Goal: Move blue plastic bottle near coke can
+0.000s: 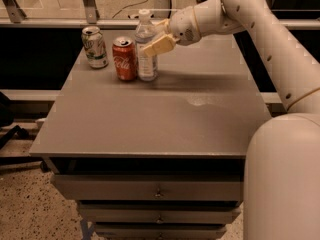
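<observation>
The hand [152,37] is in the upper middle of the frame, at the end of a big white arm [260,39] that comes in from the right. Its two tan fingers [159,44] are closed around the blue plastic bottle [146,54], one in front of it and one behind.

At the bottom of the frame are grey drawers [155,190] with small knobs. On top of them is the flat grey surface [150,119]. It has a pale shiny patch [202,100] right of the middle.

Three things stand in a row at the far left part of the surface. The blue plastic bottle is on the right end of the row. It stands straight up, has a white cap, and is taller than the cans. I cannot read any words on it. The coke can [124,59] is just beside it on the left, very close; I cannot tell if they touch. The can is red with a silver top and white curly letters that say "Cola". Further left, a little apart, stands a green and white can [95,47]. Its words are too small to read.

Behind the surface a pale rail [50,22] runs across.
</observation>
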